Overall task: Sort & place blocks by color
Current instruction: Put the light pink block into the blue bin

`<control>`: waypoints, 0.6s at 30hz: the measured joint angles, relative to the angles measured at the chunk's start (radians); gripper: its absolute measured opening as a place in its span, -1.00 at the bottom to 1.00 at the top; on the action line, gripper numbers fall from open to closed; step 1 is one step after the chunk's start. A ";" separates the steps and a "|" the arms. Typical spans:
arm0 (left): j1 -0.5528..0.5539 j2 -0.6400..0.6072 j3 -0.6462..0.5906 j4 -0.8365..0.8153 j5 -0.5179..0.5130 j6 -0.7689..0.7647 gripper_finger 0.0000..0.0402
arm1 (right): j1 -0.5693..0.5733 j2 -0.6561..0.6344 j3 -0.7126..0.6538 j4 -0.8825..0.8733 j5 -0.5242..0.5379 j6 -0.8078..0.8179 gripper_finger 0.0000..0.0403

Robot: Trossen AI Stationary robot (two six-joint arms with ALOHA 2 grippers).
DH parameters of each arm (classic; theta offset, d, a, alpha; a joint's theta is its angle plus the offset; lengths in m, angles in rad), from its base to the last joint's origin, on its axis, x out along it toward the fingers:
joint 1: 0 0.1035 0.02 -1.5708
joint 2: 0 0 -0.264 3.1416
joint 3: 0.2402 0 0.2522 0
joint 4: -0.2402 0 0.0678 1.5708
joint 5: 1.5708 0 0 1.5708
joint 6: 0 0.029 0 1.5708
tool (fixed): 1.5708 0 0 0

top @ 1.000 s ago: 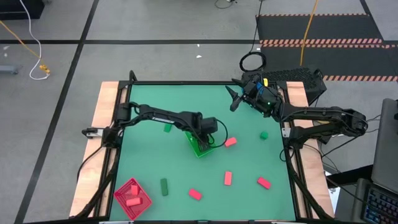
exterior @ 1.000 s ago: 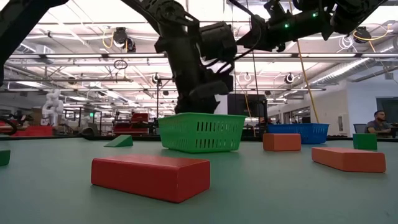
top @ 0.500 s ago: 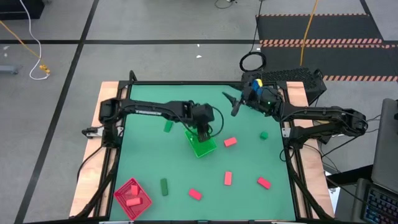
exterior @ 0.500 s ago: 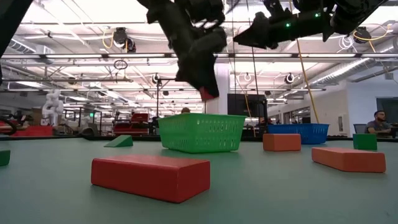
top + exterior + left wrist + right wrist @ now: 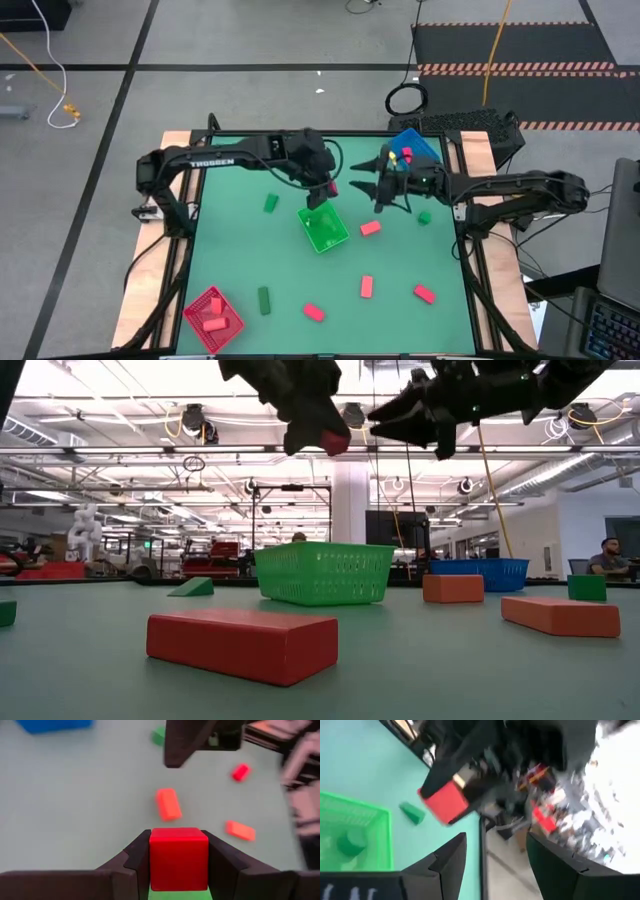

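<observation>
White "TROSSEN" (legible) marks left arm [image 5: 215, 160]

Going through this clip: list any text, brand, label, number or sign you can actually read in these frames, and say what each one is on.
"TROSSEN" – white lettering on the left arm link, high view.
Signs and markings in the room behind the table in the low view: too small to read.
No lettering shows on the red block, the green bin or the blue bin.
</observation>
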State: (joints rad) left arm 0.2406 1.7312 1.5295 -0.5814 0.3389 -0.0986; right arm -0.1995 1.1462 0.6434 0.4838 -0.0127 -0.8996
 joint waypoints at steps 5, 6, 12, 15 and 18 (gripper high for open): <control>0.036 0.014 0.000 -0.019 0.173 0.019 -0.32 | 0.062 0.050 0.000 0.124 -0.121 -0.042 0.05; 0.041 0.014 0.000 -0.020 0.187 0.026 -0.32 | 0.071 0.063 0.001 0.147 -0.127 -0.052 0.09; 0.056 0.014 0.000 -0.005 0.212 0.045 -0.32 | 0.084 0.141 0.000 0.250 -0.127 -0.059 0.41; 0.061 0.013 0.000 0.001 0.221 0.046 -0.32 | 0.084 0.181 0.000 0.297 -0.127 -0.052 0.51; 0.067 0.013 0.000 0.002 0.251 0.052 -0.32 | 0.084 0.212 0.000 0.315 -0.127 -0.081 0.55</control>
State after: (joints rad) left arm 0.3074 1.7447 1.5291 -0.5794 0.5895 -0.0469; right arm -0.1158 1.3586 0.6437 0.7984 -0.1394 -0.9810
